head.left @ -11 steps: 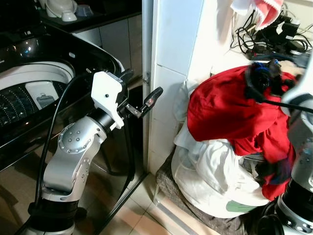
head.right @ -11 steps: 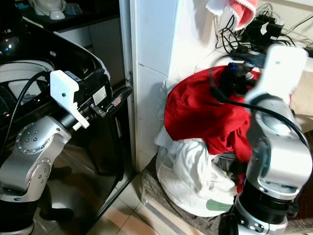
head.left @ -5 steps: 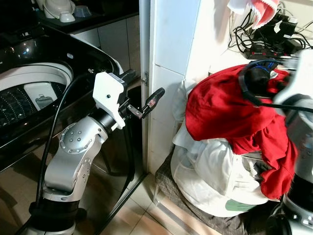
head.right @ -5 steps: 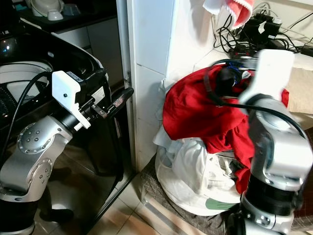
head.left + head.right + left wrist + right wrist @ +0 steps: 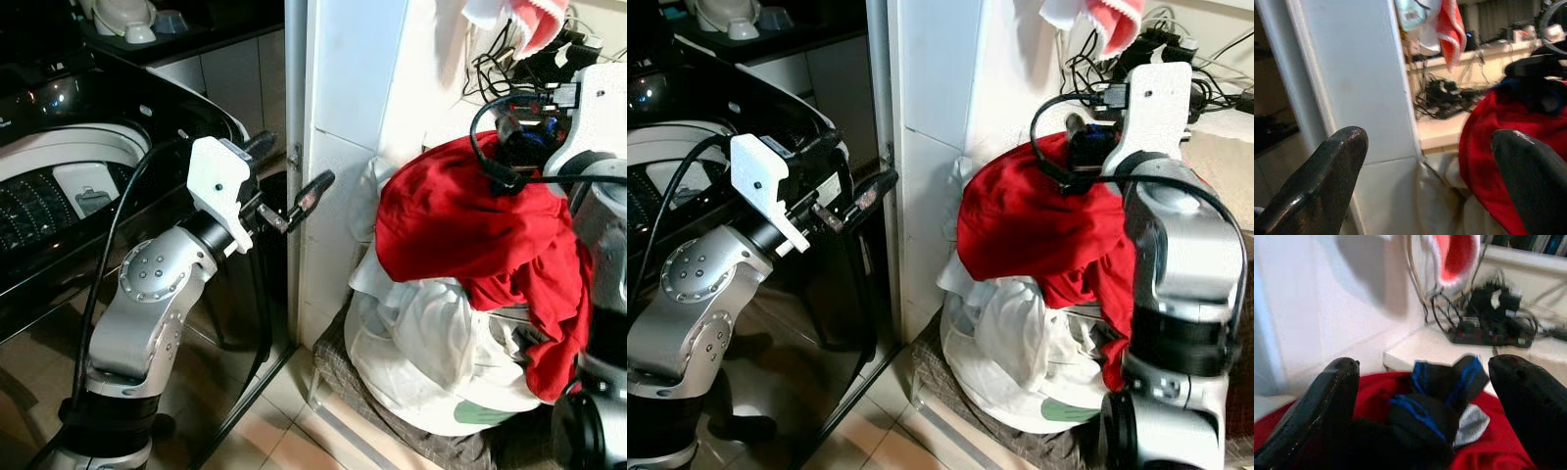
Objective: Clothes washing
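While the right gripper [image 5: 1420, 396], fingers spread around a black-and-blue bundle [image 5: 1442, 394], is at the draped red cloth garment [image 5: 470, 225] on the white laundry heap [image 5: 431, 352], the left gripper [image 5: 294, 201] hangs open beside.

On my head cameras, the garment [image 5: 470, 220] draped at right of frame is solid bright red, sitting on a white laundry bag [image 5: 431, 357] with a small green patch low down. My right wrist camera shows a black cloth with blue trim and a grey patch [image 5: 1442, 401] lying on that red. The washing machine [image 5: 69, 147] at upper left is glossy black with a white inner rim. My arms are silver with white wrist housings; both grippers' fingers [image 5: 1327, 171] are black. Upper right, a red-and-white cloth [image 5: 1097, 20] hangs above black cables [image 5: 1136, 59]. The wall tiles [image 5: 353, 88] are white.
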Controlling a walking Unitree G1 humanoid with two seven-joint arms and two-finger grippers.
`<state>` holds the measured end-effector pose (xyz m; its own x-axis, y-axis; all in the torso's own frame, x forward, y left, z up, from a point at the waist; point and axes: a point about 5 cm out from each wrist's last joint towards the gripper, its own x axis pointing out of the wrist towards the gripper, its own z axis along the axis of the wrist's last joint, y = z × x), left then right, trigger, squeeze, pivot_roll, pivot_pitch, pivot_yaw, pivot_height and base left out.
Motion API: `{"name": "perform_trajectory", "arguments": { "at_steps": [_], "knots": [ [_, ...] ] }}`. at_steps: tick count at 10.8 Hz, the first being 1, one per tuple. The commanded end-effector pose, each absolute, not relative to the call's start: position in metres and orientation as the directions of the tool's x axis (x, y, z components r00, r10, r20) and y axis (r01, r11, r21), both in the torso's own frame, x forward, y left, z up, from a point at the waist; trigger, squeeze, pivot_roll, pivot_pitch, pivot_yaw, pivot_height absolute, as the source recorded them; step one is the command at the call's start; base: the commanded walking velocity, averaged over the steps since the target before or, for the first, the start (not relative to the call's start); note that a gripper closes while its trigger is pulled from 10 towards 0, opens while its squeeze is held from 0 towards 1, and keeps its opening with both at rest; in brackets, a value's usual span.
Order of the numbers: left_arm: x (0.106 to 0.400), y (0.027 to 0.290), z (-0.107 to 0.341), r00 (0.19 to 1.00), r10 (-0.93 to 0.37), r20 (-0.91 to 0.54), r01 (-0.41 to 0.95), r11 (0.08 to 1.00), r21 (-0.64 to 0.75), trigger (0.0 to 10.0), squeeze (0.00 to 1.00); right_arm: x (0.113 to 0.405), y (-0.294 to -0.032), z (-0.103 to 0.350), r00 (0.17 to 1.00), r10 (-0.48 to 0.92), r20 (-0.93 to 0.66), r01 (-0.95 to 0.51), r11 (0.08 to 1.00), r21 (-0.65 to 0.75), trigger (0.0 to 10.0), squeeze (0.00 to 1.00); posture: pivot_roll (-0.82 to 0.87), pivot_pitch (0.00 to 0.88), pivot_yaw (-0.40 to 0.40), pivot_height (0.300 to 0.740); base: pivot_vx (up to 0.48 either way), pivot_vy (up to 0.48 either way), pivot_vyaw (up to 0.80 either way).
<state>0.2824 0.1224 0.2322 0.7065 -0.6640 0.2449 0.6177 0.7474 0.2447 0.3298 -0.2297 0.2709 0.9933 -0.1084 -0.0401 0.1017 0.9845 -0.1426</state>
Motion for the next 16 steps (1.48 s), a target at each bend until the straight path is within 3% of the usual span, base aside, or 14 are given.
{"name": "perform_trajectory", "arguments": {
  "at_steps": [1, 3, 4, 5, 16],
  "knots": [
    [0.275, 0.117, 0.231, 0.655, -0.723, 0.219, 0.682, 0.69, 0.24, 10.0, 0.0, 0.335, -0.234, 0.267, 0.99, -0.115, -0.08, 0.103, 0.985, -0.137, 10.0, 0.0, -0.06, 0.0, -0.037, 0.74, 0.0, 0.0, 0.0],
    [0.273, 0.115, 0.231, 0.637, -0.742, 0.208, 0.703, 0.67, 0.238, 10.0, 0.0, 0.341, -0.236, 0.251, 0.983, -0.073, -0.17, 0.053, 0.992, -0.117, 10.0, 0.0, -0.06, 0.0, -0.037, 0.74, 0.0, 0.0, 0.0],
    [0.273, 0.116, 0.231, 0.639, -0.74, 0.209, 0.7, 0.673, 0.242, 10.0, 0.0, 0.341, -0.236, 0.248, 0.981, -0.066, -0.183, 0.049, 0.994, -0.095, 9.5, 0.0, -0.05, 0.0, -0.044, 0.74, 0.0, 0.0, 0.0],
    [0.273, 0.117, 0.231, 0.641, -0.739, 0.209, 0.697, 0.674, 0.244, 10.0, 0.0, 0.341, -0.236, 0.248, 0.981, -0.067, -0.184, 0.055, 0.996, -0.071, 0.3, 0.0, -0.05, 0.0, -0.044, 0.74, 0.0, 0.0, 0.0],
    [0.273, 0.12, 0.235, 0.643, -0.737, 0.208, 0.688, 0.675, 0.266, 10.0, 0.0, 0.339, -0.238, 0.251, 0.983, -0.054, -0.174, 0.046, 0.998, -0.053, 0.0, 0.0, -0.05, 0.0, -0.044, 0.74, 0.0, 0.0, 0.0]
  ]
}}
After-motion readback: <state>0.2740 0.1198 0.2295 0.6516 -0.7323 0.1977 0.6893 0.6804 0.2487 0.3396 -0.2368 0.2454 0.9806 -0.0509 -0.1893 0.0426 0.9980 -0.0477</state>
